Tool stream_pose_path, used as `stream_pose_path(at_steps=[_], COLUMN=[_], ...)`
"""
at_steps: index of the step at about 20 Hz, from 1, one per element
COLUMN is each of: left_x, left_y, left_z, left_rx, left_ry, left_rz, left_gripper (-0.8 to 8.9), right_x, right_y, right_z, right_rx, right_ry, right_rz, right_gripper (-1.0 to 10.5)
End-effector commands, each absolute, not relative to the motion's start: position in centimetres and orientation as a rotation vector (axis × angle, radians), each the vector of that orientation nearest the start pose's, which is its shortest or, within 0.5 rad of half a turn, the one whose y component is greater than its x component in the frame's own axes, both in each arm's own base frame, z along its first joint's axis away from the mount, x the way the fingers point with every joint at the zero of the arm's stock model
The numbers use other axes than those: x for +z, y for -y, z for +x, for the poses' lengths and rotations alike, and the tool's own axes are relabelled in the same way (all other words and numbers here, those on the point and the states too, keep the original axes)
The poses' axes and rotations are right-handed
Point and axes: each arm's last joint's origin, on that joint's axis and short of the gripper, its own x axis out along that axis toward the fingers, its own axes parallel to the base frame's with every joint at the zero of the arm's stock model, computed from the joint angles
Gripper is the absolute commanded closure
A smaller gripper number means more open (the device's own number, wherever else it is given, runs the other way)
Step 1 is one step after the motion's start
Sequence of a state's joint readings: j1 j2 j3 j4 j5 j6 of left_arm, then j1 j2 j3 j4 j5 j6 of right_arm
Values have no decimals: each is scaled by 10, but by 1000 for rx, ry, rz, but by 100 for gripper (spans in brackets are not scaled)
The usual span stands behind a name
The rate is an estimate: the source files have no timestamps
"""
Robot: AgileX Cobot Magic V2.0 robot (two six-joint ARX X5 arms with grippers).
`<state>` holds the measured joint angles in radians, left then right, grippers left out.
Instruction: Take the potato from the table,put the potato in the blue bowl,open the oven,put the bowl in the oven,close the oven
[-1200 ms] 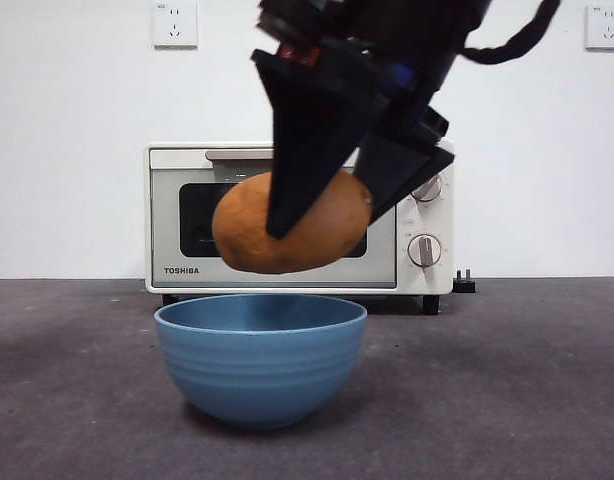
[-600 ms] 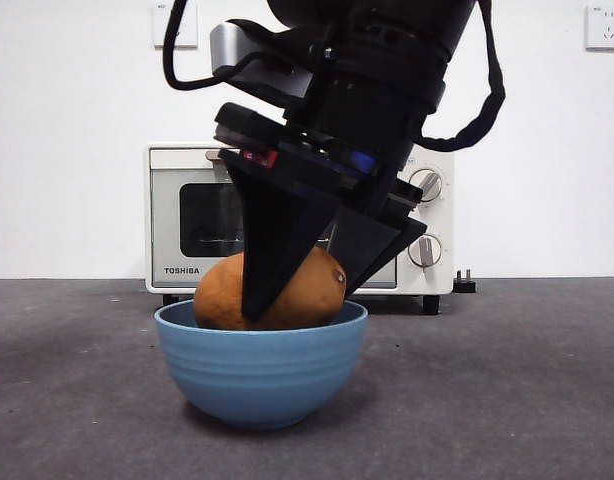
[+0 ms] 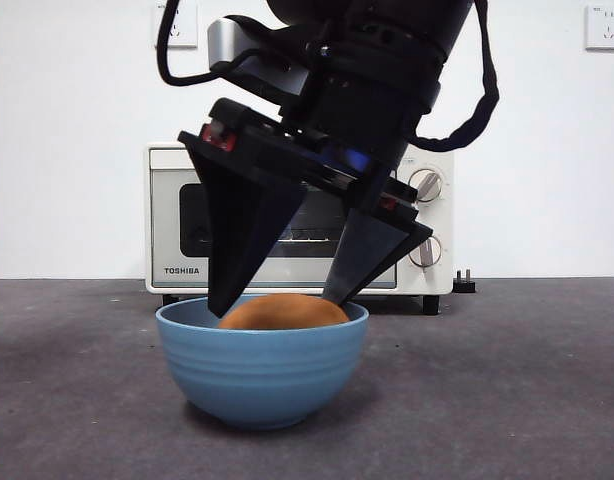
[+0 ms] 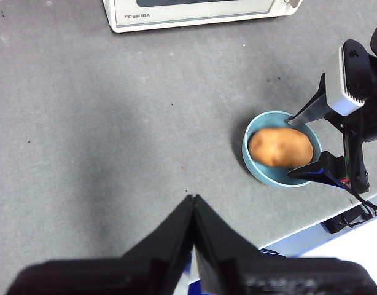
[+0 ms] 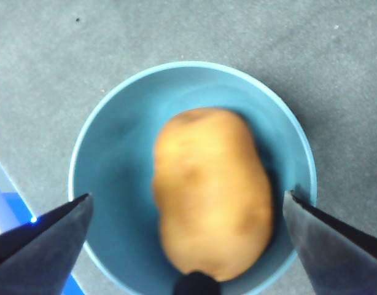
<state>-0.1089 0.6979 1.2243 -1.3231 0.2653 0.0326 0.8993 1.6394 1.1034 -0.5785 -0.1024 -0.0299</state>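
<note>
Potato sits low in the blue bowl at the lower centre of your front view, only its rounded top clearing the rim, its long axis running left to right across the frame. Your right pincer stands over it, jaws spread wide to either side of the potato and gripping nothing. Behind, at mid-frame, the oven reads TOSHIBA on the lower left of its shut door.

In your left wrist view, the same TOSHIBA lettering shows on the oven at the top edge. The bowl lies at centre right on the grey counter, the potato inside it. Your left pincer hangs well apart from them, jaws pressed together and empty.

In your right wrist view, the potato fills mid-frame, long axis near vertical, leaning toward lower right, inside the bowl, with both jaws outside its flanks.
</note>
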Motion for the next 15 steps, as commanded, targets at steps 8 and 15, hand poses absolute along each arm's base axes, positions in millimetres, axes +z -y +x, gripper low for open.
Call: stream_pose_path(at_steps=[8,15], left_x=[383,375], left_y=[18,35], left_z=[88,176], left_rx=[-375,-626], left_ry=[-759,-726], left_rz=[-32,-132], left_gripper=[819,819], right_x=[254,328], right_y=[-246,-185], right_z=[187,143], right_rx=[925,798], right_ry=[-1009,-887], right_rz=[-418,-330], right_gripper=[411,814])
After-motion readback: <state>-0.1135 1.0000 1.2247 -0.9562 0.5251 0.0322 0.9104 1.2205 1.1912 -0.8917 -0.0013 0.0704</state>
